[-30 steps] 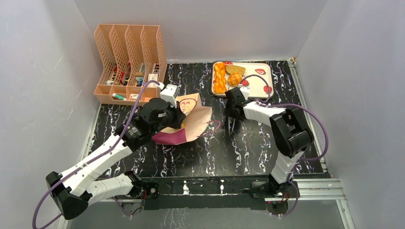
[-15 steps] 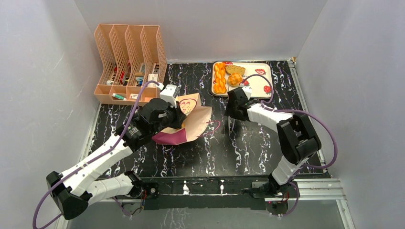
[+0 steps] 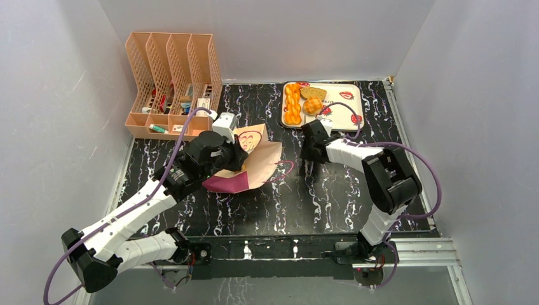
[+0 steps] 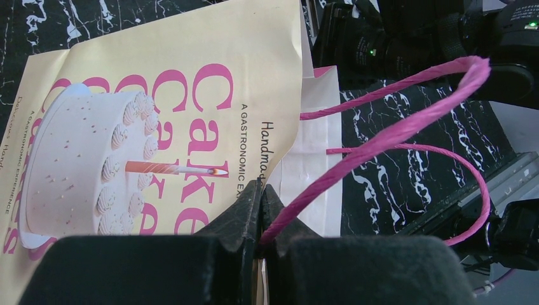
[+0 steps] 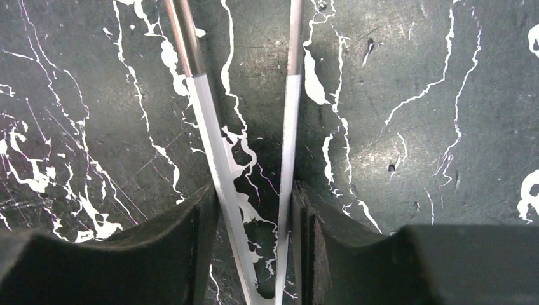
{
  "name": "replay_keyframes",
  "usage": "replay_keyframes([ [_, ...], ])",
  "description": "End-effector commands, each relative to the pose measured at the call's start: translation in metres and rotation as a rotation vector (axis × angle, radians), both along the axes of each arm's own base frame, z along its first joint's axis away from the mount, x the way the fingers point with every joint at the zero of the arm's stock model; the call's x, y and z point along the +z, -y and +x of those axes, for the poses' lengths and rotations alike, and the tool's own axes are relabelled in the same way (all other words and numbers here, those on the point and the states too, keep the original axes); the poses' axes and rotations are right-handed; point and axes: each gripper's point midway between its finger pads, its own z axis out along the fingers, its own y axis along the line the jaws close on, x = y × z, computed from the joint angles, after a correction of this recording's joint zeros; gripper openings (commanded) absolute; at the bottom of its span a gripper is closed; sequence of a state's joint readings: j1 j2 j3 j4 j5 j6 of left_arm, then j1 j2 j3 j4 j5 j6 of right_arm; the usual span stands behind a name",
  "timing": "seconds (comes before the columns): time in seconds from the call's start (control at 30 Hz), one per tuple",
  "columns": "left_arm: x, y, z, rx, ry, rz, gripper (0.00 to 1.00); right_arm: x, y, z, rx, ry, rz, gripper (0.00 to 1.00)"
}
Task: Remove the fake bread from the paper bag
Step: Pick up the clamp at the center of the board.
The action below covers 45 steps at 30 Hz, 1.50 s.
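- left arm (image 3: 136, 210): white link shells, black joint housings, chunky black elbow block.
- right arm (image 3: 346, 151): same build, white links between black joints.
- purple cable (image 3: 175, 162): thin and sheathed, runs the length of the left arm in loose loops.
- second purple cable (image 3: 427, 178): same type, on the right arm.
- bases (image 3: 197, 253): black blocks on a black rail at the bench edge.
- white camera block (image 3: 224, 122): boxy, on the left wrist.
- left claw (image 4: 262, 190): matte black moulded fingers, tapering to thin wedge tips.
- right claw (image 5: 254, 197): black fingers with rounded inner shoulders.
- green lights (image 4: 531, 25): tiny dots on a dark housing, probably the right arm's; too blurred to be sure.
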State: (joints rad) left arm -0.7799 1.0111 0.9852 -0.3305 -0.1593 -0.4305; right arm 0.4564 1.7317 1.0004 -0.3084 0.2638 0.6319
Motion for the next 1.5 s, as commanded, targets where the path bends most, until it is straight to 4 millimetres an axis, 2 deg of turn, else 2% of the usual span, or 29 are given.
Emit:
replay_keyframes([
  [0.0,-0.006,-0.012,0.001,0.036,-0.006,0.031,0.00,0.008,-0.003,0.009,0.006,0.052,0.006,0.39],
  [0.37,-0.002,-0.011,0.005,0.057,0.038,-0.022,0.00,0.019,0.000,-0.022,0.024,0.007,0.051,0.38],
  [0.73,-0.007,-0.012,0.003,0.059,0.066,-0.061,0.00,0.034,0.002,-0.033,0.034,-0.018,0.058,0.37],
  [1.03,-0.016,-0.008,-0.003,0.007,0.054,-0.044,0.00,0.068,0.003,-0.046,0.039,0.051,0.122,0.31],
  [1.2,-0.021,-0.002,-0.006,-0.031,0.033,-0.039,0.00,0.080,0.004,-0.061,0.062,0.064,0.155,0.27],
  [1.47,-0.028,-0.001,-0.009,-0.051,0.005,-0.010,0.00,0.101,0.015,-0.088,0.083,0.112,0.177,0.26],
])
